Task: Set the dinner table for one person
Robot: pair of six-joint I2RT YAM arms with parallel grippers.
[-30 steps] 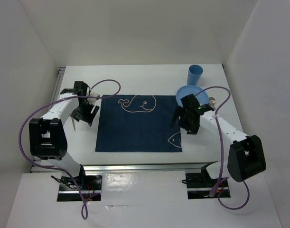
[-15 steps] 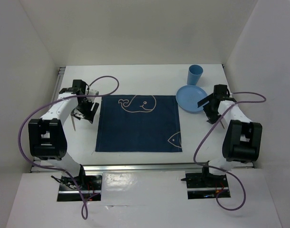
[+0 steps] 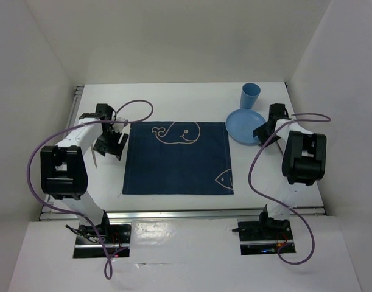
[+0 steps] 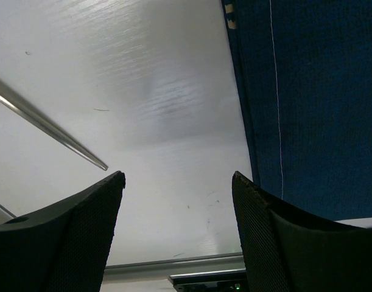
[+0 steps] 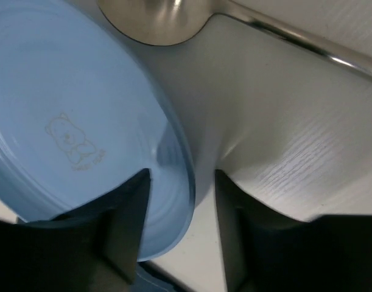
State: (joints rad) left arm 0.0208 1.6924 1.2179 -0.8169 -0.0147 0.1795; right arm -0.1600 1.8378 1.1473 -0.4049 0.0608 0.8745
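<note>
The white dinner table (image 3: 186,97) carries a navy placemat (image 3: 176,158) with whale and fish outlines. At its back right lies a light blue plate (image 3: 243,117) with a small bear print (image 5: 70,143). My right gripper (image 3: 262,131) is at the plate's right rim. Its jaws (image 5: 182,173) are open and straddle the rim, one finger over the plate's inside and the other outside with a gap. A metal spoon (image 5: 155,18) lies just beyond the plate. My left gripper (image 3: 109,146) hangs open (image 4: 176,176) over bare table left of the placemat (image 4: 307,91), holding nothing.
A blue cup (image 3: 250,95) stands upright behind the plate. A thin metal utensil (image 3: 94,159) lies on the table left of my left gripper, its shaft (image 4: 52,131) showing in the left wrist view. Metal rails run along the table's near and left edges.
My right arm swung from the placemat's right edge out to the plate's right rim, and its jaws narrowed around the rim. The left arm has barely moved.
</note>
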